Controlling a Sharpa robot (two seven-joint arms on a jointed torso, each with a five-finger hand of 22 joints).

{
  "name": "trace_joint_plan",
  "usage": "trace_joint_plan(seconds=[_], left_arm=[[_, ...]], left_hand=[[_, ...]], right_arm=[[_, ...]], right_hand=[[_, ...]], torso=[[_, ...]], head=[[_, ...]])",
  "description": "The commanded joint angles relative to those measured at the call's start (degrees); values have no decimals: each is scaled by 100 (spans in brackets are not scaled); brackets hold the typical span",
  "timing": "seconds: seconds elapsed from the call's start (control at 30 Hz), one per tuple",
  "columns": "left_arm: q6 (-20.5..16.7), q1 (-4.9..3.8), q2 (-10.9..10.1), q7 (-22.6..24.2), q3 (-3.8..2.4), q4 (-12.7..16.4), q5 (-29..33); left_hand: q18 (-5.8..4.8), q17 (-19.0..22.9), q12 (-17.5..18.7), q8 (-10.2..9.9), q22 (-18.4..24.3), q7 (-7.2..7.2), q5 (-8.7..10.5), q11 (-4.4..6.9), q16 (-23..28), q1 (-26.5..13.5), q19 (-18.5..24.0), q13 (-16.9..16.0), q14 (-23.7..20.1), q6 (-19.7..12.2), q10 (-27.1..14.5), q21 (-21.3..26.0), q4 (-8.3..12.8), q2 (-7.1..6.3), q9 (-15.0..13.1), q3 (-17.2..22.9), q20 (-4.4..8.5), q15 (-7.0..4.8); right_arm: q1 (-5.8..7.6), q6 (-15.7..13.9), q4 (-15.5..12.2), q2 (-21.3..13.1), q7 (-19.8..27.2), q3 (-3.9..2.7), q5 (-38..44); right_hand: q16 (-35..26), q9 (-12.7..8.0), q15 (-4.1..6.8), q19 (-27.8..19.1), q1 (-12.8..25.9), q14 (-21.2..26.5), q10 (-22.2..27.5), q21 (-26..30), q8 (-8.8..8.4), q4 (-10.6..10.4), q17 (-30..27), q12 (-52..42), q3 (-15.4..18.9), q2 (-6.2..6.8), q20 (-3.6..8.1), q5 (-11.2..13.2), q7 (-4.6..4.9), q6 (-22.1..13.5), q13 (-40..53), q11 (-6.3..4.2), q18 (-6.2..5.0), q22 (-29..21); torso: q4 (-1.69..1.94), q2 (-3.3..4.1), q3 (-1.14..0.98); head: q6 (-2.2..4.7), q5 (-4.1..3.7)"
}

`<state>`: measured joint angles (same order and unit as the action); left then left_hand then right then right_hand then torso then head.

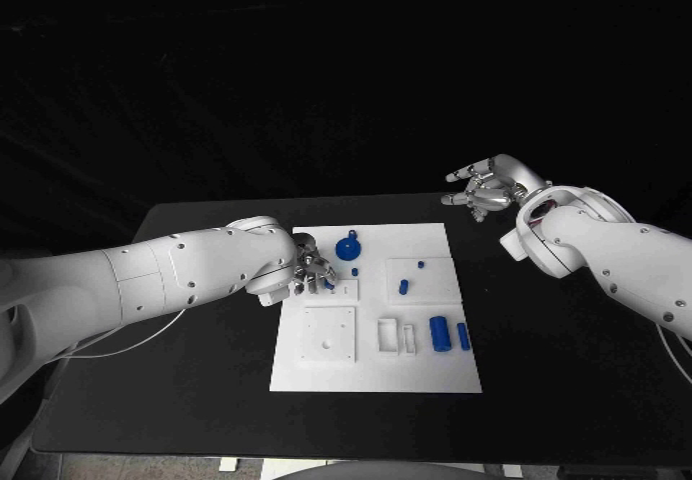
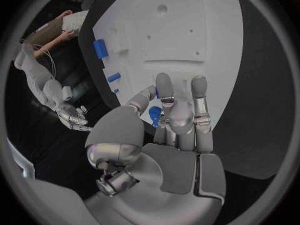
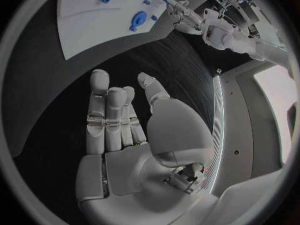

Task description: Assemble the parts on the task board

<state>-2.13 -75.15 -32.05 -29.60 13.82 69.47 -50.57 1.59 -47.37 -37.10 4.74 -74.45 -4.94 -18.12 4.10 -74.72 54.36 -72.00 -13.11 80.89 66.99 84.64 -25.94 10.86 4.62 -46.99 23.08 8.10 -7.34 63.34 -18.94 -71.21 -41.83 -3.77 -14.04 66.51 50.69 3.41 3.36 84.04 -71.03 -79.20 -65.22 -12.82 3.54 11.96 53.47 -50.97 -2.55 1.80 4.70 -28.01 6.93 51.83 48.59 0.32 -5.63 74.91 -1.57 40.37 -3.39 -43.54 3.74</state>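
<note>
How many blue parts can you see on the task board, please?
7: a round one at the far left, one at the left hand, three small ones mid-board, two cylinders near right. The hand may hide more.

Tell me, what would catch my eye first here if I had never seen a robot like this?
Probably the white task board in the middle of the black table, dotted with small blue parts, such as the blue cylinder near its front edge. Next, the left hand reaching over the board's left side, fingers at a small blue part. The right hand hangs off beyond the board's far right corner, open and holding nothing.
</note>
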Motion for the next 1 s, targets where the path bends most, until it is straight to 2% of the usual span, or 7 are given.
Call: trace_joint_plan(seconds=[0.03, 0.53, 1.0], left_arm=[[11, 22, 28, 32, -3, -12, -103], [-57, 74, 74, 89, -3, -12, -240], [-193, 120, 56, 154, -3, 72, -649]], left_hand=[[-111, -8, -26, 20, -21, 856, 86, 118, -17, 126, -42, -7, 16, 1406, 221, 33, -38, 165, -1397, -22, -2, -9], [-110, 15, -16, 18, -90, 852, 86, 116, -7, 173, -66, -1, 13, 1393, 220, 99, -33, 161, -1406, -35, -3, -9], [-111, 33, -9, 15, -124, 851, 90, 116, 1, 205, -89, 7, 11, 1389, 221, 147, -40, 154, -1407, -35, 1, -14]], right_arm=[[2, 71, 1, 7, 49, -6, -10], [2, 91, 11, 23, 48, -6, -12], [2, 118, 21, 31, 46, -6, -16]], right_hand=[[1, -7, 11, 135, 65, 43, 38, 36, -22, 32, -3, 13, -14, 11, -22, -34, 1, 41, -4, 3, -72, 118], [2, -7, 11, 135, 66, 43, 38, 38, -22, 37, -3, 14, -21, 9, -22, -39, 0, 41, -5, 2, -72, 119], [-5, -7, 10, 137, 98, 49, 41, 57, -22, 56, -12, 13, -49, 6, -23, -42, 2, 30, -6, 3, -73, 120]], torso=[[-1, 4, -2], [4, -5, -1], [14, -4, -1]], head=[[-8, -12], [-26, -46], [-27, -62]])
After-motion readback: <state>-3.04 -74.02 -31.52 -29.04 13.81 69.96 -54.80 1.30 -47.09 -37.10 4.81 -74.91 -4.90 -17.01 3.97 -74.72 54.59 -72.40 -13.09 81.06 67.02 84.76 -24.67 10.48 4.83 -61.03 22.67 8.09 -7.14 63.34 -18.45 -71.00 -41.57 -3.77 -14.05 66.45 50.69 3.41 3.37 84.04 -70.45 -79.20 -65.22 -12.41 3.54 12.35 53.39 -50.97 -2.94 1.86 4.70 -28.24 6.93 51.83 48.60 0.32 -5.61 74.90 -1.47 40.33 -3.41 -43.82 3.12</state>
